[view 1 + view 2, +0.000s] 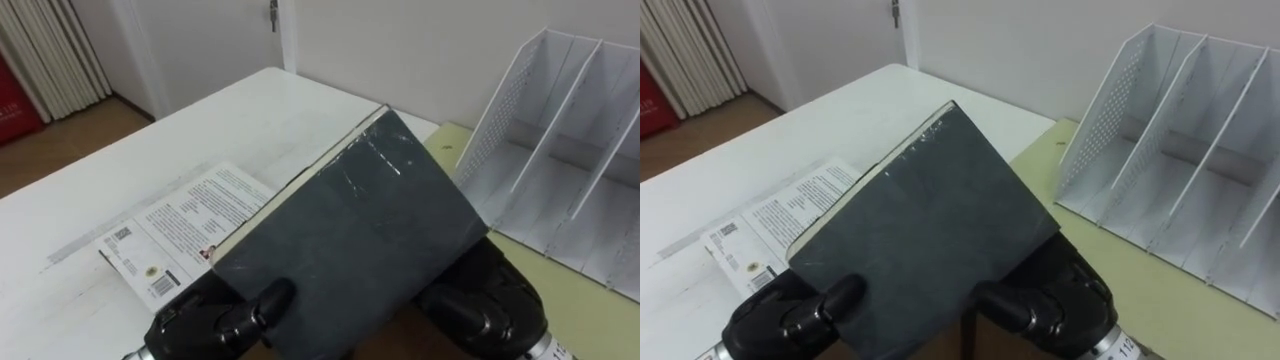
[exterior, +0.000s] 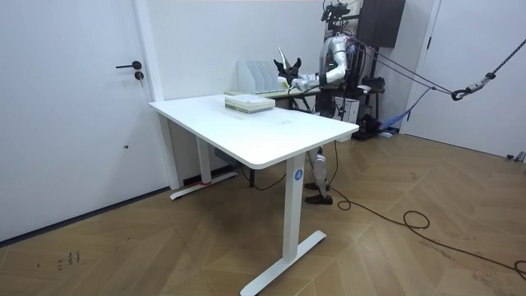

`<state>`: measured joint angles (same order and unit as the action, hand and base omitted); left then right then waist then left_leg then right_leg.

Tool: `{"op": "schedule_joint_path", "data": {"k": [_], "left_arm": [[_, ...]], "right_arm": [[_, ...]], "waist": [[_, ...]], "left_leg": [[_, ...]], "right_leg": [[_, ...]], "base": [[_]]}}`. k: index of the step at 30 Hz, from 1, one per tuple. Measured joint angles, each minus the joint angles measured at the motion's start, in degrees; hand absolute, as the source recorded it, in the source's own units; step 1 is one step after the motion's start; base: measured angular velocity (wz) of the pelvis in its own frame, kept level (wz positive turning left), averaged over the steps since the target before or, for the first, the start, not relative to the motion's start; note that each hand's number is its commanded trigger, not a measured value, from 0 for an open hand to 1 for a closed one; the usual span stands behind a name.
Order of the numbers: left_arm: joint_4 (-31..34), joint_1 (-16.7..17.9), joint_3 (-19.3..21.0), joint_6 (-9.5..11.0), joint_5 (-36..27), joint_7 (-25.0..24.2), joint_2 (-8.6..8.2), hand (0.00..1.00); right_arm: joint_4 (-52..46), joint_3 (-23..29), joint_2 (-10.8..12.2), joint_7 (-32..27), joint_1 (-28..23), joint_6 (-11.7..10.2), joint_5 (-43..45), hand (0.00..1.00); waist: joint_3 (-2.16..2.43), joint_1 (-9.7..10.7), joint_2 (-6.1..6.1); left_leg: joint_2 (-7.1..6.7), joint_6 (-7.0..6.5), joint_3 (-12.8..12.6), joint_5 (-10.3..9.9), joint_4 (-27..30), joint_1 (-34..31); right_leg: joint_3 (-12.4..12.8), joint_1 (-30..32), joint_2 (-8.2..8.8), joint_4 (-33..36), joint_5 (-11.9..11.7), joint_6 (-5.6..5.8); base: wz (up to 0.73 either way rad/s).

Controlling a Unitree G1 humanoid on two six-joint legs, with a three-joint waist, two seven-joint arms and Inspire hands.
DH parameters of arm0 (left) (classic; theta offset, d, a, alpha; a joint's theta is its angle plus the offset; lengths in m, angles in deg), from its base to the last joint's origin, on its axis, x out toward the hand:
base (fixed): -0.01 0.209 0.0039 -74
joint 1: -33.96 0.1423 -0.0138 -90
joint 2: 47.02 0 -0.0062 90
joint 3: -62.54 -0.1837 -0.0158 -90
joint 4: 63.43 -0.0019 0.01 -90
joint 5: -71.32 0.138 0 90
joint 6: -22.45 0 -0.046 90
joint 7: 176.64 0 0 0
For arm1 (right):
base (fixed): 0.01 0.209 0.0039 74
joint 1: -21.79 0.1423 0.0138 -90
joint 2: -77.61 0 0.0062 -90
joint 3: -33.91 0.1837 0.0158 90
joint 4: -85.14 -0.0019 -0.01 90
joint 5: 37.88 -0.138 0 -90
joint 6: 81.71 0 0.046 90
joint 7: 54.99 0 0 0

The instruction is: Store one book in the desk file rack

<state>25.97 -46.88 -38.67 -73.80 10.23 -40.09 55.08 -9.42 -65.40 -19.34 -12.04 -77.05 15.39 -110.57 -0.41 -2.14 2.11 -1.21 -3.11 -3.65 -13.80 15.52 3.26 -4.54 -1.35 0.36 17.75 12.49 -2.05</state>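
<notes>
I hold a dark grey book [image 1: 350,250] tilted above the table, between both hands. My left hand [image 1: 225,315] grips its lower left corner, thumb curled onto the cover. My right hand [image 1: 485,300] clasps the lower right edge from below, most of its fingers hidden under the book. The white file rack [image 1: 560,170] stands to the right and beyond the book, its slots open and apart from it. In the room view I stand behind the far end of the white desk [image 2: 271,131], with the book [image 2: 288,66] raised beside the rack [image 2: 256,76].
A white printed book [image 1: 185,230] lies flat on the white table [image 1: 200,130], under and left of the held book. The rack rests on a pale green surface [image 1: 560,300]. A door and a curtain lie beyond the table.
</notes>
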Motion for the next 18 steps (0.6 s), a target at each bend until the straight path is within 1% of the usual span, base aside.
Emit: {"op": "schedule_joint_path", "data": {"k": [3,4,5,6,14,18], "left_arm": [[0.00,0.00,0.00,-0.02,0.00,0.01,0.00,1.00],[0.00,0.00,0.00,-0.04,0.00,0.01,0.03,1.00],[0.00,0.00,0.00,-0.04,0.00,0.00,0.03,1.00],[0.00,0.00,0.00,-0.08,0.00,0.00,0.03,1.00],[0.00,0.00,0.00,-0.82,0.03,-0.25,0.22,1.00],[0.01,0.00,-0.01,-0.85,0.41,-2.58,0.40,1.00]], "right_arm": [[0.00,0.01,0.00,0.01,0.02,0.02,-1.45,0.00],[0.00,0.10,0.00,0.01,0.01,0.02,-1.61,0.07],[0.00,0.17,0.00,0.01,0.02,0.02,-1.68,0.78],[0.00,0.41,0.00,0.01,0.02,0.02,-1.81,1.00],[0.00,2.19,0.01,-0.08,0.03,0.01,-2.12,1.00],[0.00,2.16,0.01,-0.54,0.73,0.00,-2.13,1.00]], "waist": [[-0.04,0.24,0.11],[-0.04,0.29,0.12],[-0.01,0.29,0.15],[0.02,0.29,0.21],[0.05,0.23,0.27],[0.02,0.11,0.20]], "left_leg": [[0.01,0.00,-0.08,-0.01,-0.04,-0.22],[0.03,0.00,-0.11,-0.01,-0.02,-0.22],[0.05,0.00,-0.15,-0.01,0.01,-0.21],[0.08,0.00,-0.23,-0.01,0.03,-0.20],[0.19,0.08,-0.48,-0.05,0.09,-0.24],[0.30,0.10,-0.96,-0.04,0.22,-0.06]], "right_leg": [[-0.08,-0.02,0.02,0.03,-0.01,-0.01],[-0.10,-0.01,0.01,0.03,-0.01,-0.02],[-0.11,-0.01,0.00,0.03,-0.02,-0.02],[-0.10,0.04,0.00,-0.04,-0.02,-0.03],[-0.11,0.34,-0.06,-0.30,0.03,-0.10],[0.30,0.33,-0.16,0.13,0.02,-0.16]], "base": [[-0.01],[0.00],[0.00],[-0.03],[-0.01],[-0.05]]}}
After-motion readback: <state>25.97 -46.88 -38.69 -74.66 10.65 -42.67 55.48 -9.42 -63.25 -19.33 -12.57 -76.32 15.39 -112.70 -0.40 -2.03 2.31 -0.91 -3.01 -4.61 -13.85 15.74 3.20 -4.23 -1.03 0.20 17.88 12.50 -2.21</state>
